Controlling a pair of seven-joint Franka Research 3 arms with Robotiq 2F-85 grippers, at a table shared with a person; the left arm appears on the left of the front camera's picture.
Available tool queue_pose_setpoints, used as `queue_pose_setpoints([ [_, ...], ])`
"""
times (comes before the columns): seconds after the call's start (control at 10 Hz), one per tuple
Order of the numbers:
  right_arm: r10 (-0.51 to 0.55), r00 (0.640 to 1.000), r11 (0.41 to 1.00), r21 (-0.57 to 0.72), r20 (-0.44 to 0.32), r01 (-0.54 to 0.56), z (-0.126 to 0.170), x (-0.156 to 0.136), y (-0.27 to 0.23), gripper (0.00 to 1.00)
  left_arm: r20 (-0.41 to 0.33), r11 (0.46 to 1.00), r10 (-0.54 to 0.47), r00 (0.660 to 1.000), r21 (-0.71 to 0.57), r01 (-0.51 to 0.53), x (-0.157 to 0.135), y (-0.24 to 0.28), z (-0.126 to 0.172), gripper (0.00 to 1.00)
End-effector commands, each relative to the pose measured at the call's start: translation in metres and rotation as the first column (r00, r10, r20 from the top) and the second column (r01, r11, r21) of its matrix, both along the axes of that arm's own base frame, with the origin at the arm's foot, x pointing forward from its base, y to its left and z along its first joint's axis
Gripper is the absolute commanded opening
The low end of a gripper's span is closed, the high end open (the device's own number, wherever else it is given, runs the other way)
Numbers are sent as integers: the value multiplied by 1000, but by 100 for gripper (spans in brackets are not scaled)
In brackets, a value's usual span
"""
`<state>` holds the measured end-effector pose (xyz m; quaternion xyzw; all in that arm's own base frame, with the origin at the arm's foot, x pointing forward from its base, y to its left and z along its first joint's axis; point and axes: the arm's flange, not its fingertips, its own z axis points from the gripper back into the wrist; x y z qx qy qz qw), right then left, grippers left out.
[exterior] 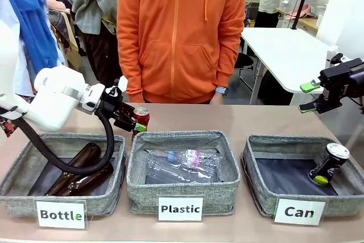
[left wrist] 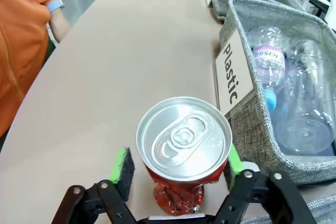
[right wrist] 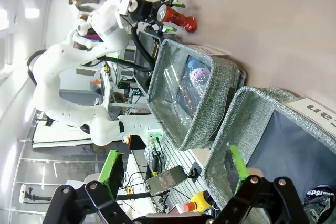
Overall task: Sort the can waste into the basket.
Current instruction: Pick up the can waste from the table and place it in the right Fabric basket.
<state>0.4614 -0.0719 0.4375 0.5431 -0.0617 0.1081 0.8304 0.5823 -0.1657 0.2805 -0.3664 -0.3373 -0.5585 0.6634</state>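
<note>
tan tabletop, red can (left wrist: 182,148) between closing left tool's (left wrist: 178,167) green pads

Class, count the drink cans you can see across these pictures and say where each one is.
2. The red can stands on the table behind the Plastic basket, between the left gripper pads. The black can lies in the Can basket. Others may be hidden.

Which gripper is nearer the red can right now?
Left. The left gripper straddles the red can, a green pad on either side of it behind the Plastic basket. The right gripper hangs open far off, above the Can basket.
</note>
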Motion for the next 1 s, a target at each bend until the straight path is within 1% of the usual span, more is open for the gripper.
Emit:
queue_pose_setpoints([
  [0.0, 8, 1000, 1000, -3, 11, -8, 2, -1, -2, 100, 4, 999, -12, 1000, -34, 12, 4, -5, 0, 0],
  [0.2, 8, 1000, 1000, -3, 11, -8, 2, -1, -2, 100, 2, 999, -15, 1000, -44, 15, 4, -6, -2, 0],
  [0.3, 8, 1000, 1000, -3, 11, -8, 2, -1, -2, 100, -4, 999, -20, 1000, -45, 19, 6, -6, -3, 16],
  [0.4, 8, 1000, 1000, -3, 11, -8, 2, -1, -2, 100, -6, 999, -22, 1000, -42, 22, 7, -6, -3, 7],
  [0.5, 8, 1000, 1000, -3, 11, -8, 2, -1, -2, 100, -4, 999, -23, 1000, -42, 23, 6, -5, -3, 0],
  [0.7, 8, 1000, 1000, -3, 11, -8, 2, -1, -2, 100, 13, 999, -5, 1000, -53, 6, 6, 2, 6, 0],
  [0.8, 8, 1000, 1000, -3, 11, -8, 2, -1, -2, 100, 40, 998, 14, 999, -62, -11, 5, 9, 17, 0],
  [0.9, 8, 1000, 1000, -3, 11, -8, 2, -1, -2, 100, 93, 996, 40, 995, -78, -33, 2, 18, 38, 0],
])
